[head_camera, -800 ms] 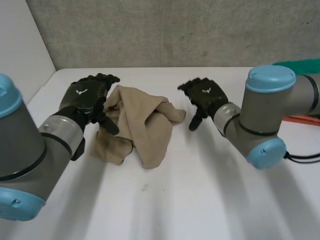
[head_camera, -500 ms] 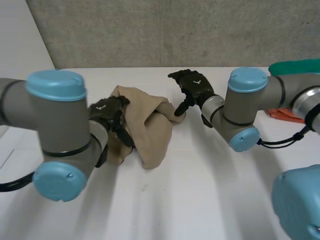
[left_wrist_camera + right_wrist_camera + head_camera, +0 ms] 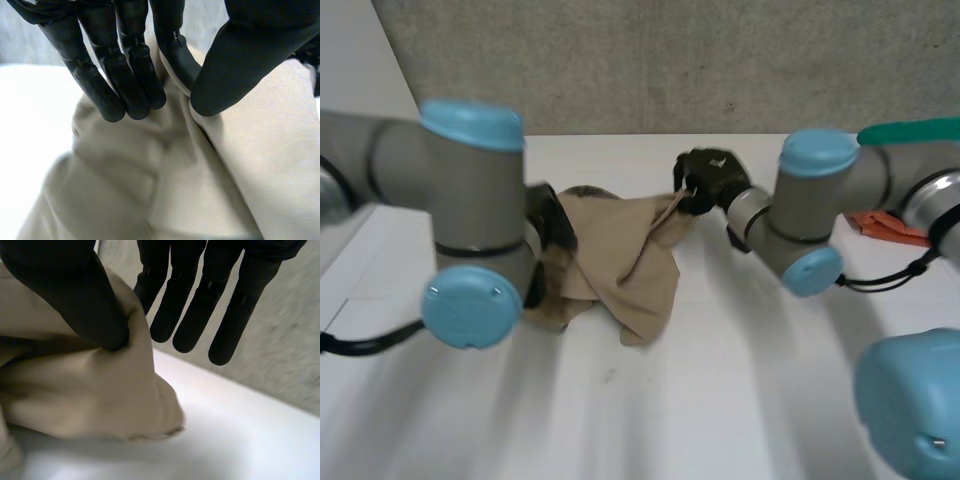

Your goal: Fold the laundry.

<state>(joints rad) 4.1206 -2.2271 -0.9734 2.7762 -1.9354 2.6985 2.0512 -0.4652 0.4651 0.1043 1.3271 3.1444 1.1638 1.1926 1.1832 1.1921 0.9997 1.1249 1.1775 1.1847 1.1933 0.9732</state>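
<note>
A crumpled beige cloth [image 3: 630, 260] lies in the middle of the white table [image 3: 720, 400], its upper edge pulled taut between my two hands. My left hand [image 3: 557, 220] sits at the cloth's left side, mostly behind its own arm. In the left wrist view the left hand [image 3: 130, 75] pinches a fold of the cloth [image 3: 175, 190] between thumb and fingers. My right hand [image 3: 708, 180] grips the cloth's right corner. In the right wrist view the right hand's thumb [image 3: 75, 290] presses the cloth [image 3: 75, 390] against a finger while the other fingers stay straight.
An orange object [image 3: 885, 225] lies on the table at the far right, with a green thing [image 3: 910, 130] behind it. A grey wall [image 3: 670, 60] closes the back. The table's left edge [image 3: 380, 215] runs near my left arm.
Both hands have moved inward onto the cloth and closed on it. The cloth's top edge is now drawn out between them, and its right corner is lifted.
</note>
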